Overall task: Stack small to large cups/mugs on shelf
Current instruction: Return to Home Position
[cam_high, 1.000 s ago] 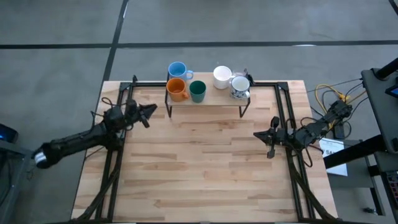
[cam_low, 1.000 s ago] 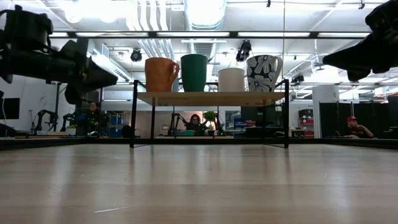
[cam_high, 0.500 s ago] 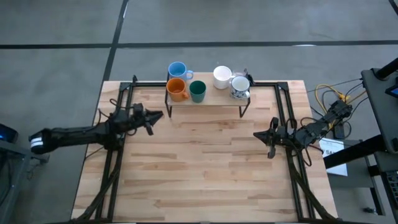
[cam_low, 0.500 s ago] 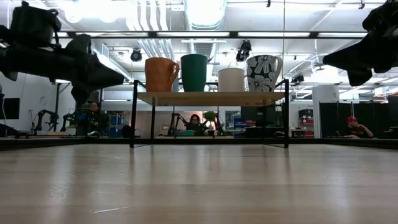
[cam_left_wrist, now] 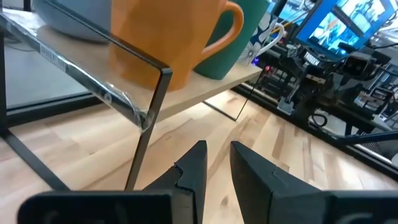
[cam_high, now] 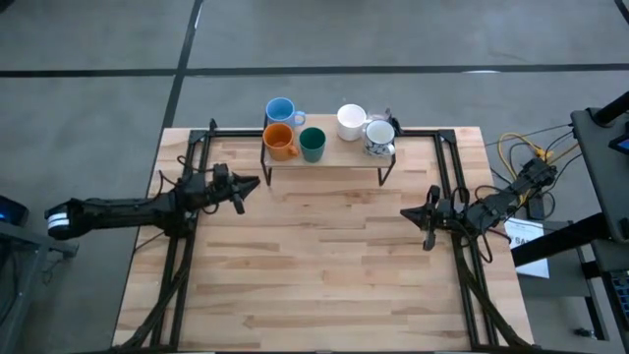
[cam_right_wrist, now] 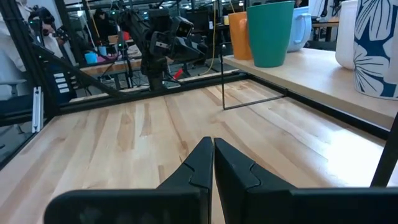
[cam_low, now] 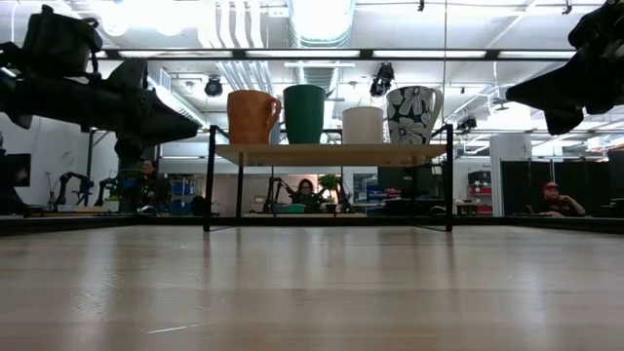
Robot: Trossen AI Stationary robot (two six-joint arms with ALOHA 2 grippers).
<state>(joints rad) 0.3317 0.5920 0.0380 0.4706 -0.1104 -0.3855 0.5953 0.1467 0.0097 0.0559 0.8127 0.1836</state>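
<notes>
Your left hand [cam_high: 251, 183] hovered empty by the left end of the shelf [cam_high: 334, 159], fingers a sliver apart. Your right hand [cam_high: 405, 212] hung near the right edge of the counter [cam_high: 314, 280], closed on nothing. The shelf, at the far edge, carried the blue mug [cam_high: 280, 109], orange mug [cam_high: 279, 141], green cup [cam_high: 313, 144], white mug [cam_high: 351, 120] and flowered mug [cam_high: 379, 136].

Five vessels are counted on the single low light-wood shelf with thin black metal legs [cam_high: 339, 157]: one light blue handled mug [cam_high: 280, 109], one orange handled mug [cam_high: 279, 141], one dark green cup [cam_high: 313, 145], one plain white mug [cam_high: 351, 121] and one white mug with a dark flower pattern [cam_high: 379, 137]. Two dark two-finger grippers are seen, the left gripper [cam_high: 253, 182] and the right gripper [cam_high: 404, 213]. Three people [cam_low: 306, 191] are made out in the room behind.
</notes>
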